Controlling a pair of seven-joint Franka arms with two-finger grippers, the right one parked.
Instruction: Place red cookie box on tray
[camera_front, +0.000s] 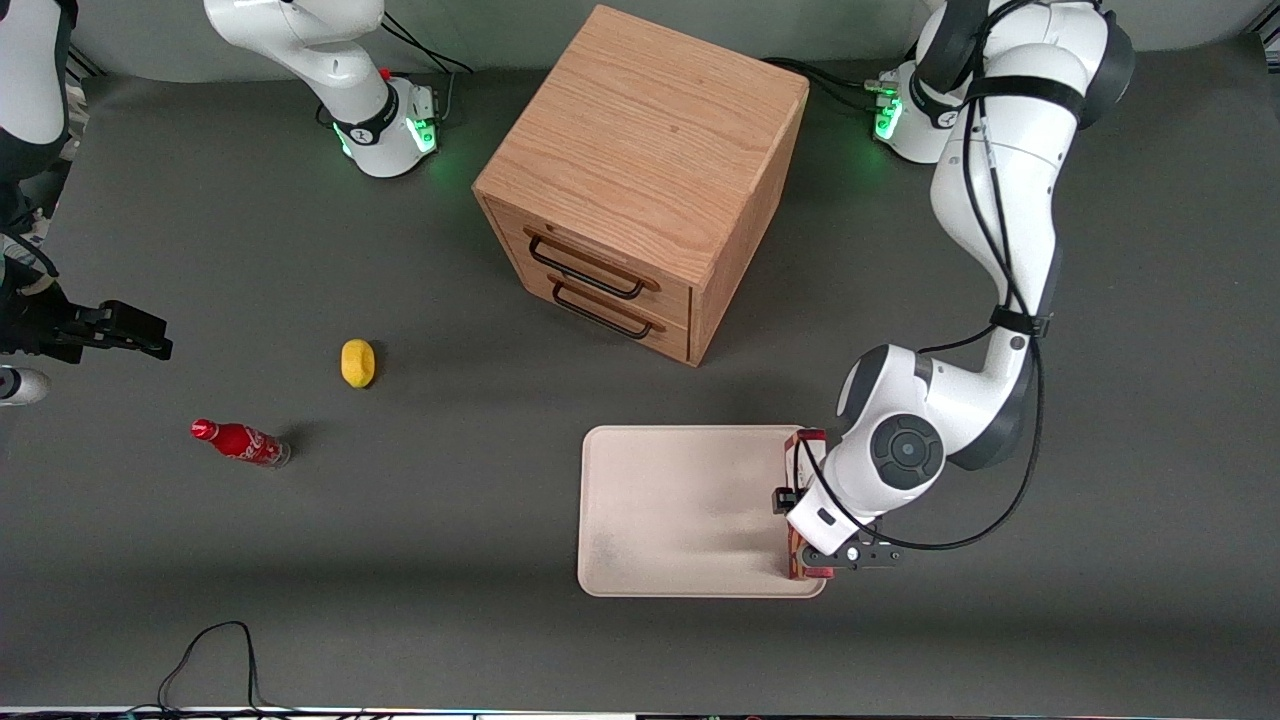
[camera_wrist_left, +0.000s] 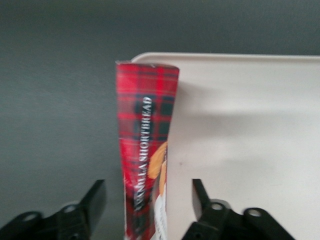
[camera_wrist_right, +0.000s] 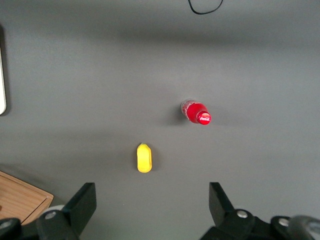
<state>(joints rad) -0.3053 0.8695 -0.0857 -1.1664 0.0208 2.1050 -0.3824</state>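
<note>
Wrist camera alone shows tool (camera_wrist_left: 147, 210) released, fingers clear of red cookie box (camera_wrist_left: 146, 150) edge-up on tray (camera_wrist_left: 240, 125).

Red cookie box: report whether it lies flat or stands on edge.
On edge. The dark-red tartan carton stands on its narrow side along the cream-white tray's rim, between the open left gripper's fingers, neither touching it.

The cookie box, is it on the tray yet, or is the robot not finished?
Almost. The cookie box stands on its narrow edge right at the tray's rim, at the end nearest the working arm. The gripper sits around it with open fingers, a gap on each side, so it seems let go. Whether the box is fully inside the rim is unclear. Left: pull the arm away.
</note>
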